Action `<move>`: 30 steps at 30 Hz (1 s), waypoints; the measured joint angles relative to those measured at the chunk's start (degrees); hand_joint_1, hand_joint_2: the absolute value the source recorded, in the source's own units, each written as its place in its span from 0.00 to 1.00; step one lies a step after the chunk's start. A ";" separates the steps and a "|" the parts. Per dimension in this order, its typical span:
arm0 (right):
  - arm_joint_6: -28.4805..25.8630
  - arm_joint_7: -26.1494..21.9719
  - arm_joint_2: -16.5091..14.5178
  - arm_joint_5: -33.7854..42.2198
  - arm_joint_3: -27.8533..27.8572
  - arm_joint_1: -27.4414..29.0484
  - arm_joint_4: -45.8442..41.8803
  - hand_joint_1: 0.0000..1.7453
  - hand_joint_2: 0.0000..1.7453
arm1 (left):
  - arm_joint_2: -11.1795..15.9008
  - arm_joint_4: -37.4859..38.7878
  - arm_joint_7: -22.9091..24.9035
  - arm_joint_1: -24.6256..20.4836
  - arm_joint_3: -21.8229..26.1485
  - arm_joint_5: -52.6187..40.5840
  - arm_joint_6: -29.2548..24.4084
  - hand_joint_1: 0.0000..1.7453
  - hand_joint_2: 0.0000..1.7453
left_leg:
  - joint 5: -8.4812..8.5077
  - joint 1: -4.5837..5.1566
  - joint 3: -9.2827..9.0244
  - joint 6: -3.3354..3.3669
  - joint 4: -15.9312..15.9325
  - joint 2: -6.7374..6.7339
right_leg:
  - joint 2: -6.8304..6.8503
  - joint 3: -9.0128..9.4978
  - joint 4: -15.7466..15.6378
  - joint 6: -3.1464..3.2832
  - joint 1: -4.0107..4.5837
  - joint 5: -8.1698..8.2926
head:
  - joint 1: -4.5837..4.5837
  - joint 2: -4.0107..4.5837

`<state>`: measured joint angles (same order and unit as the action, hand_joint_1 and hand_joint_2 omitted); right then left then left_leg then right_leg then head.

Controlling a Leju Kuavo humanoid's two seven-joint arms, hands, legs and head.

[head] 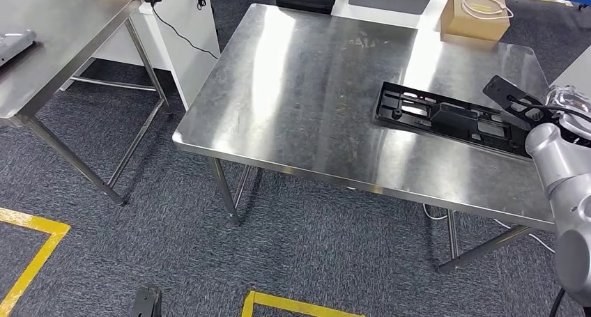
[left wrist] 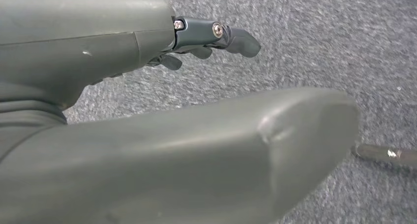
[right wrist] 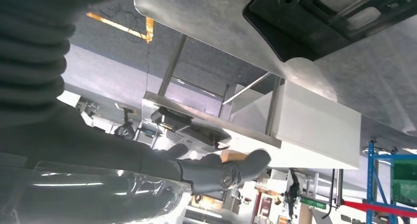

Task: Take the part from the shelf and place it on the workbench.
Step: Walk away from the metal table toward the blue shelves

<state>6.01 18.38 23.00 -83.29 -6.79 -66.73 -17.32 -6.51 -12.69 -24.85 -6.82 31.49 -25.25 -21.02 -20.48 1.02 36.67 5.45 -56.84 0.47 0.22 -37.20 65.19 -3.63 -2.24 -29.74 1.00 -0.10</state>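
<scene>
no legible text (case logos blurred)

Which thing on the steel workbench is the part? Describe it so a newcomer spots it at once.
Find the large steel workbench in the middle of the head view and follow it toward its right end. There lies a long, flat black plastic part with cut-out openings. The cardboard box at the far corner is tan and blocky, not black and flat.

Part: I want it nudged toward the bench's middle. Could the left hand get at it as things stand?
Probably not. The left hand hangs low over the carpet, while the part lies at the bench's right side, beside the right arm, which looks better placed.
</scene>
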 joint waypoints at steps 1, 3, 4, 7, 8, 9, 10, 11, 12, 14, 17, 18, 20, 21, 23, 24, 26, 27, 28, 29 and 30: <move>-0.01 0.03 -0.03 -0.01 -0.01 0.15 0.05 0.00 0.00 | 0.01 0.01 0.00 0.02 0.07 0.01 -0.01 0.00 0.00 | 0.25 0.06 0.35 0.09 -0.02 0.03 | -0.04 -1.53 3.88 0.21 0.17 -1.57 | 0.00 0.00; -0.02 0.10 -0.11 -0.01 -0.01 0.56 0.16 0.00 0.00 | -0.04 0.02 0.00 0.05 0.16 0.01 -0.01 0.00 0.00 | 0.81 0.23 1.06 0.06 -0.05 0.11 | -0.10 -2.04 6.37 -0.13 0.54 -2.15 | 0.01 0.01; -0.03 0.12 -0.16 -0.02 -0.01 0.67 0.19 0.00 0.00 | -0.08 0.02 0.00 0.04 0.19 0.01 -0.01 0.00 0.00 | 1.12 0.29 1.41 -0.05 -0.07 0.16 | -0.12 -0.51 4.06 -0.46 0.72 -1.24 | 0.01 0.01; -0.07 0.14 -0.25 -0.04 -0.01 0.57 0.15 0.00 0.00 | -0.12 0.02 0.00 0.03 0.23 0.01 -0.02 0.00 0.00 | 2.12 0.45 2.39 -0.76 -0.21 0.26 | -0.26 6.31 -7.09 -0.33 1.31 1.82 | 0.08 0.01; -0.09 0.15 -0.26 -0.04 -0.01 0.47 0.14 0.00 0.00 | -0.13 0.02 0.00 0.03 0.25 0.01 -0.03 0.00 0.00 | 2.47 0.52 2.62 -1.05 -0.33 0.30 | -0.36 7.23 -8.81 0.04 1.58 2.32 | 0.02 0.01; -0.11 0.16 -0.28 -0.04 -0.01 0.42 0.14 0.00 0.00 | -0.14 0.02 0.00 0.05 0.27 0.01 -0.04 0.00 0.00 | 2.82 0.58 2.79 -1.35 -0.33 0.35 | -0.46 7.19 -9.05 0.47 1.87 2.65 | 0.02 0.01; -0.13 0.18 -0.34 -0.05 -0.01 0.45 0.15 0.00 0.00 | -0.12 0.02 0.00 0.09 0.29 0.01 -0.04 0.00 0.00 | 3.19 0.64 2.93 -1.66 -0.32 0.41 | -0.46 6.77 -9.09 0.92 1.76 3.03 | -0.03 0.00; -0.14 0.20 -0.44 -0.05 -0.02 0.44 0.15 0.00 0.00 | -0.09 0.02 0.00 0.14 0.33 0.01 -0.05 0.00 0.00 | 3.07 0.58 3.26 -2.01 -0.54 0.45 | -0.39 6.52 -9.23 1.45 1.41 3.35 | -0.10 0.00; -0.16 0.21 -0.58 -0.07 -0.02 0.49 0.15 0.00 0.00 | -0.06 0.02 0.00 0.20 0.36 0.01 -0.07 0.00 0.00 | 2.04 0.43 3.79 -2.49 -1.35 0.43 | -0.30 6.21 -9.29 2.17 1.06 3.79 | -0.04 0.00; -0.21 0.25 -0.84 -0.10 -0.03 0.50 0.15 0.00 0.00 | -0.03 0.02 0.00 0.28 0.40 0.01 -0.07 0.00 0.00 | -2.56 -0.18 5.74 -3.64 -6.31 0.25 | -0.14 5.45 -9.38 3.38 0.57 4.71 | -0.04 0.00; -0.24 0.40 -0.99 -0.17 -0.03 0.53 0.15 0.00 0.00 | -0.04 0.02 -0.02 0.32 0.40 -0.03 -0.04 0.00 0.00 | -8.58 -1.34 8.60 -5.11 -17.33 -0.05 | -0.09 3.78 -9.29 3.66 0.59 6.06 | -0.03 0.01; -0.24 0.46 -1.01 -0.18 -0.03 0.57 0.16 0.00 0.00 | -0.04 0.02 -0.02 0.33 0.40 -0.05 -0.04 0.00 0.00 | -8.67 -1.73 8.03 -5.45 -18.29 -0.14 | -0.10 3.19 -9.25 3.47 0.55 6.51 | -0.03 0.01; -0.25 0.58 -0.97 -0.20 -0.03 0.62 0.15 0.00 0.00 | -0.04 0.02 -0.02 0.28 0.40 -0.12 -0.05 0.00 0.00 | -6.71 -2.33 3.12 -5.79 -13.04 -0.28 | -0.13 2.29 -9.17 2.98 0.43 7.26 | -0.01 0.01; -0.26 0.63 -0.91 -0.21 -0.03 0.62 0.13 0.00 0.00 | -0.04 0.01 -0.02 0.22 0.40 -0.20 -0.06 0.00 0.00 | -6.25 -2.46 -0.13 -5.74 -8.60 -0.27 | -0.14 1.99 -9.12 2.65 0.40 7.54 | -0.01 0.01; -0.32 0.74 -0.72 -0.26 -0.03 0.43 0.11 0.00 0.00 | -0.07 0.01 -0.03 0.10 0.40 -0.35 -0.09 0.00 0.00 | -5.84 -2.20 -3.95 -5.19 -3.09 -0.17 | -0.04 1.73 -9.17 1.85 0.43 8.11 | -0.06 0.01; -0.36 0.77 -0.67 -0.31 -0.03 0.33 0.11 0.00 0.00 | -0.08 0.01 -0.04 0.04 0.40 -0.41 -0.12 0.00 0.00 | -6.04 -1.93 -4.29 -4.76 -2.31 -0.13 | 0.01 1.66 -9.27 1.42 0.47 8.40 | -0.06 0.01; -0.44 0.80 -0.61 -0.37 -0.03 0.20 0.13 0.00 0.00 | -0.11 0.02 -0.04 0.00 0.40 -0.46 -0.15 0.00 0.00 | -5.26 -1.68 -3.99 -3.65 -1.70 -0.17 | 0.05 1.47 -9.54 0.50 0.70 8.96 | 0.00 0.00; -0.47 0.80 -0.48 -0.38 -0.03 0.19 0.13 0.00 0.00 | -0.18 0.02 -0.05 -0.02 0.40 -0.47 -0.15 0.00 0.00 | -4.65 -1.65 -3.93 -3.03 -1.12 -0.22 | 0.03 1.05 -9.19 0.29 0.78 8.69 | -0.04 0.00; -0.49 0.81 -0.33 -0.38 -0.03 0.19 0.14 0.00 0.00 | -0.24 0.02 -0.05 -0.03 0.41 -0.47 -0.15 0.00 0.00 | -3.89 -1.63 -3.75 -2.41 -0.56 -0.28 | 0.01 0.24 -7.80 0.33 0.85 7.70 | -0.10 0.00; -0.50 0.81 -0.15 -0.38 -0.03 0.22 0.15 0.00 0.00 | -0.30 0.02 -0.05 -0.04 0.42 -0.47 -0.15 0.00 0.00 | -3.14 -1.61 -3.45 -1.91 -0.20 -0.34 | -0.01 -1.07 -5.02 0.65 0.85 5.95 | -0.14 0.01; -0.51 0.81 -0.03 -0.38 -0.03 0.33 0.17 0.00 0.00 | -0.34 0.02 -0.05 -0.04 0.42 -0.48 -0.15 0.00 0.00 | -2.57 -1.41 -2.91 -1.59 -0.12 -0.37 | -0.04 -2.65 -1.15 0.99 0.77 3.73 | -0.19 0.01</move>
<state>5.50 19.19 22.98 -83.67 -6.82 -66.39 -17.15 -6.86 -12.68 -24.91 -6.86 31.91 -25.73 -21.16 -23.05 -0.39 33.76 3.86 -56.96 0.10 0.17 -39.85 64.05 -2.64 -1.47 -26.01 0.81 -0.09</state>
